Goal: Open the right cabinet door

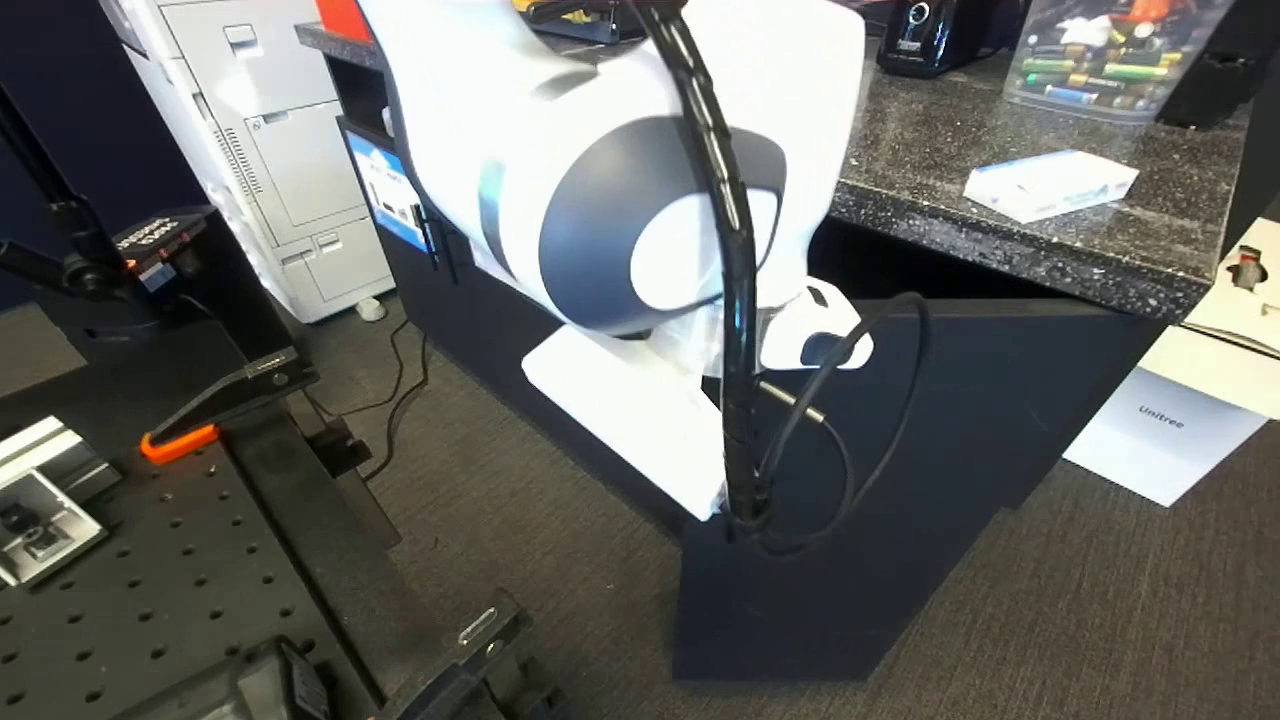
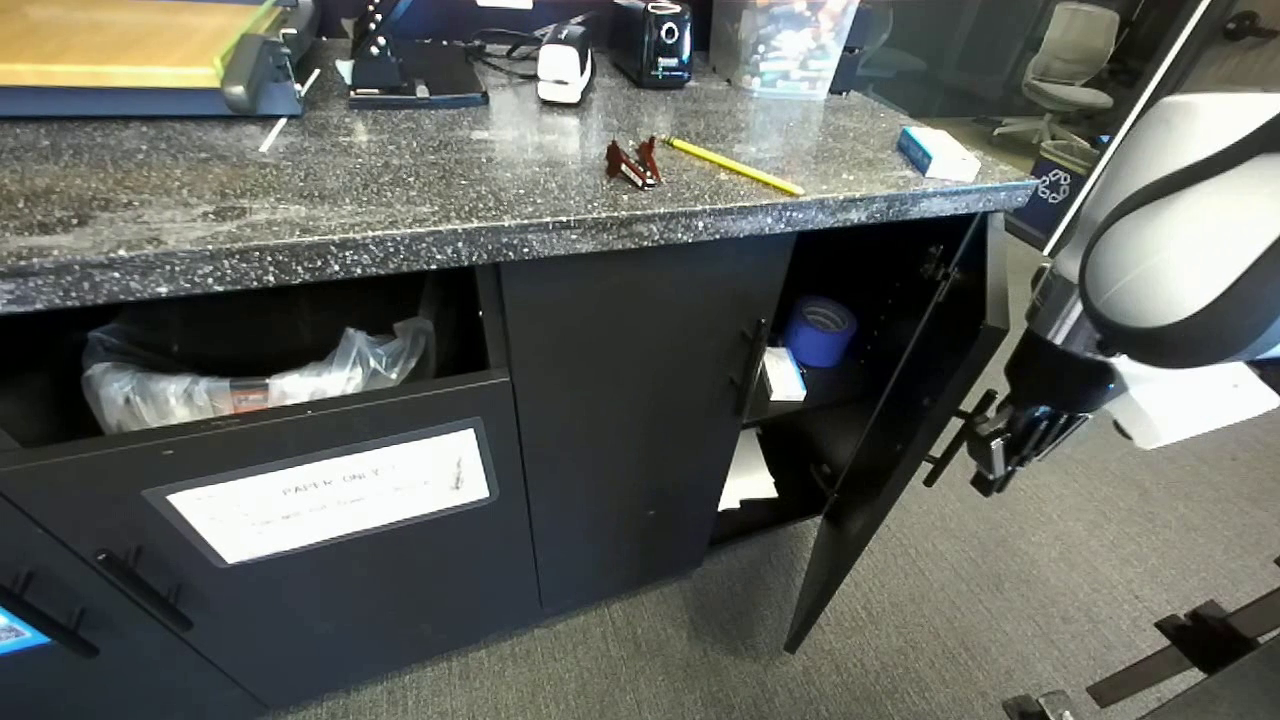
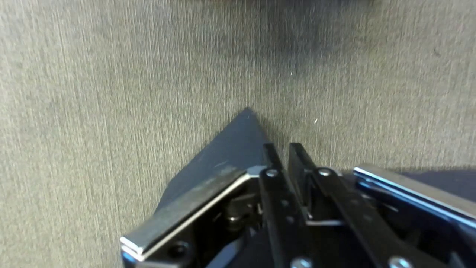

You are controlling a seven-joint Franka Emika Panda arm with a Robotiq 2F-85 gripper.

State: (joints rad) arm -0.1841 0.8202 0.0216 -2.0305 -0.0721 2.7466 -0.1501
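The right cabinet door point(image 2: 885, 470) is a black panel swung well out from the cabinet, showing its inner face in an exterior view. Its outer face point(image 1: 820, 620) and its lower corner in the wrist view point(image 3: 230, 149) also show. Its bar handle point(image 2: 947, 453) stands off the outer face. My gripper point(image 2: 992, 478) is beside the handle on the outer side; whether they touch I cannot tell. In the wrist view the fingers point(image 3: 284, 147) are a narrow gap apart, with carpet and no object visible between the tips. The arm hides the gripper in an exterior view.
The twin black door point(image 2: 640, 420) is shut. Inside the cabinet are a blue tape roll point(image 2: 820, 332), a small box point(image 2: 784, 375) and papers point(image 2: 748, 475). The stone countertop point(image 2: 450, 200) overhangs. A cable loop point(image 1: 915, 400) hangs by the wrist. A perforated black table point(image 1: 150, 600) stands nearby.
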